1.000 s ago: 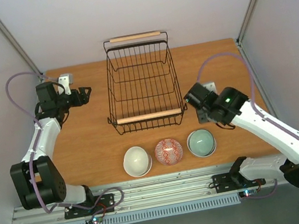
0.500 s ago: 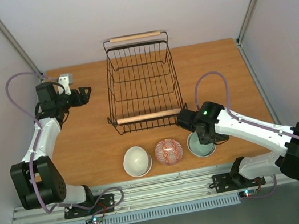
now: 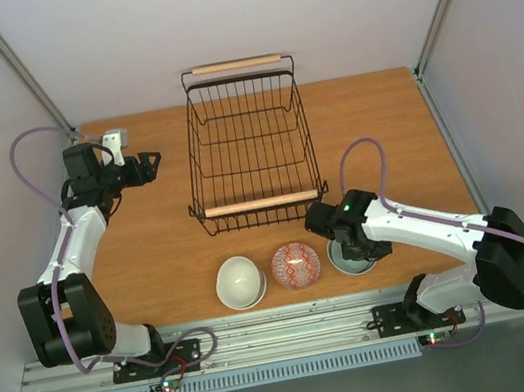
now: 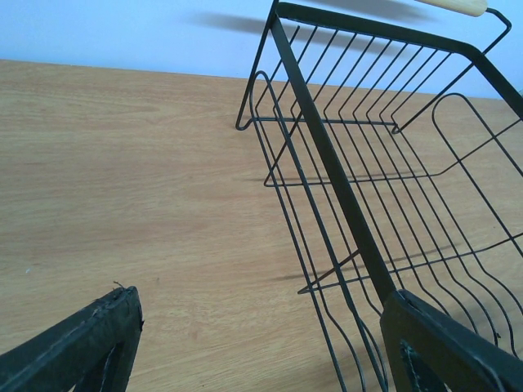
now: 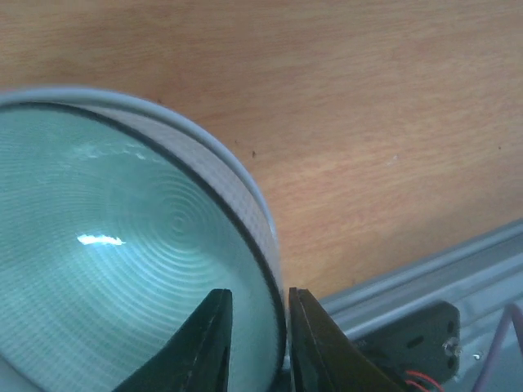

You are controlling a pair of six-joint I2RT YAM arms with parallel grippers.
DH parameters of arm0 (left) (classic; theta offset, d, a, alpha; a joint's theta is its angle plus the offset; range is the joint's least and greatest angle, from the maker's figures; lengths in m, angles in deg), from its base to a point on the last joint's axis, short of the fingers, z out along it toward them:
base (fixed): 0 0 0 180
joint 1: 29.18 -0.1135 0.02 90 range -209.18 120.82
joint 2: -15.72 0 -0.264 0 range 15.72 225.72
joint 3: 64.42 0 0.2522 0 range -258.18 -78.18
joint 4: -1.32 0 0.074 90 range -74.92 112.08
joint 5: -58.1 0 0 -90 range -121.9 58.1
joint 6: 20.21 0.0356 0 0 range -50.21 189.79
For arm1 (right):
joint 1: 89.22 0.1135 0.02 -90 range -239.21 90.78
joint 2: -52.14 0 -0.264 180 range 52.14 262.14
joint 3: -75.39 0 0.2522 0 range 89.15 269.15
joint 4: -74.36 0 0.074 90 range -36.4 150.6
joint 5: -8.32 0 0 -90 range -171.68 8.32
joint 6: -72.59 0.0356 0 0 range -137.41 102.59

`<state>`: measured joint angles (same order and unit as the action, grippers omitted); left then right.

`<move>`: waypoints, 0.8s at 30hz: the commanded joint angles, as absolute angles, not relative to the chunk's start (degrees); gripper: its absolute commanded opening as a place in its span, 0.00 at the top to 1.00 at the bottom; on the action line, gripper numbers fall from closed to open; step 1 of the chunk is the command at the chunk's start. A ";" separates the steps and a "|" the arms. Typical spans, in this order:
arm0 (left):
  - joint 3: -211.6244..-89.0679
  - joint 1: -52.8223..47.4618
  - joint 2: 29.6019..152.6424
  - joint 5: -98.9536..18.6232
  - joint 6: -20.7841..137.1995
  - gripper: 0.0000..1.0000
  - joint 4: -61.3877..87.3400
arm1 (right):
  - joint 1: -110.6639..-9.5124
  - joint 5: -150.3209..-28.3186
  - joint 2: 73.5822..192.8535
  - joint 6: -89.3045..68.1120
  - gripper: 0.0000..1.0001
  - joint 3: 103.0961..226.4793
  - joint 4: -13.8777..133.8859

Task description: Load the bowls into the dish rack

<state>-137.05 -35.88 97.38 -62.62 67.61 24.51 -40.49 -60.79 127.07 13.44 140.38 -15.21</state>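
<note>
Three bowls stand in a row near the table's front edge: a cream-white bowl [image 3: 240, 281], a red-patterned bowl [image 3: 295, 264] and a pale green bowl [image 3: 348, 265] [image 5: 122, 245]. My right gripper [image 3: 357, 248] [image 5: 257, 298] is down on the green bowl, astride its rim on the side towards the front rail. One finger is inside and one outside, the jaws narrow, with a small gap still at the inner finger. The black wire dish rack [image 3: 255, 203] [image 4: 327, 163] stands empty at mid-table. My left gripper [image 3: 149, 162] [image 4: 261, 298] hangs wide open, holding nothing, left of the rack.
The metal front rail [image 5: 458, 269] runs just beyond the green bowl, close to my right fingers. The rack's near wooden handle [image 3: 259, 203] lies just behind the bowl row. Side walls bound the table left and right.
My right arm swung from beside the rack down onto the green bowl. Its jaws have narrowed round the rim. The left arm has not moved.
</note>
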 commanded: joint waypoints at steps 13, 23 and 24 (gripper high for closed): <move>-137.24 -35.77 95.94 -64.13 66.82 0.19 22.90 | -37.54 -51.28 120.69 24.47 0.99 146.00 -25.91; -138.34 -35.76 95.35 -67.11 67.36 0.20 24.73 | -37.05 -38.10 119.03 20.92 0.99 164.01 -35.02; -138.64 -35.74 95.18 -68.13 67.53 0.20 25.13 | -37.09 -36.69 119.87 19.47 0.99 166.10 -34.61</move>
